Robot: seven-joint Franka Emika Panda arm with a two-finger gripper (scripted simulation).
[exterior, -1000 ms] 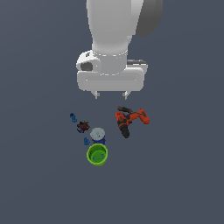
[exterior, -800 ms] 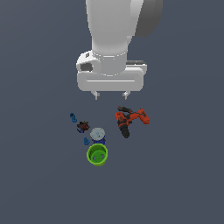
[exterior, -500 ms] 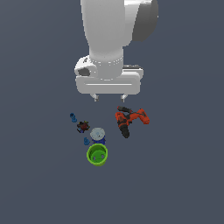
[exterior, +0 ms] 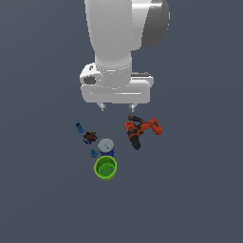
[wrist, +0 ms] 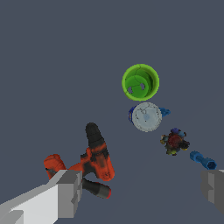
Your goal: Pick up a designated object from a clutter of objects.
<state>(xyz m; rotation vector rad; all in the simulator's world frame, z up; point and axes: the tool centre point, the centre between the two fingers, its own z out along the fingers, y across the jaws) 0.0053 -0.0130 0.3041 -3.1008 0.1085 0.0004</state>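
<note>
The designated object, a tiny blue knobbly peg (exterior: 79,127) (wrist: 202,160), lies on the floor at the exterior view's left end of the clutter. My gripper (exterior: 116,108) (wrist: 140,190) hangs open and empty high above the clutter, between the peg and the orange-and-black power drill (exterior: 140,129) (wrist: 92,158). In the wrist view one finger (wrist: 65,192) overlaps the drill and the other finger (wrist: 214,186) sits just beside the peg. The bright green cup (exterior: 105,167) (wrist: 140,82) and the blue can with a pale lid (exterior: 106,146) (wrist: 145,117) stand close together.
A small dark red-black item (exterior: 89,137) (wrist: 175,141) lies between the peg and the can. Another tiny blue piece (exterior: 93,153) (wrist: 164,112) rests against the can's side. Around the clutter there is plain dark grey floor.
The arm has shifted a little toward the exterior view's left, with the gripper still open. The objects on the floor have not moved.
</note>
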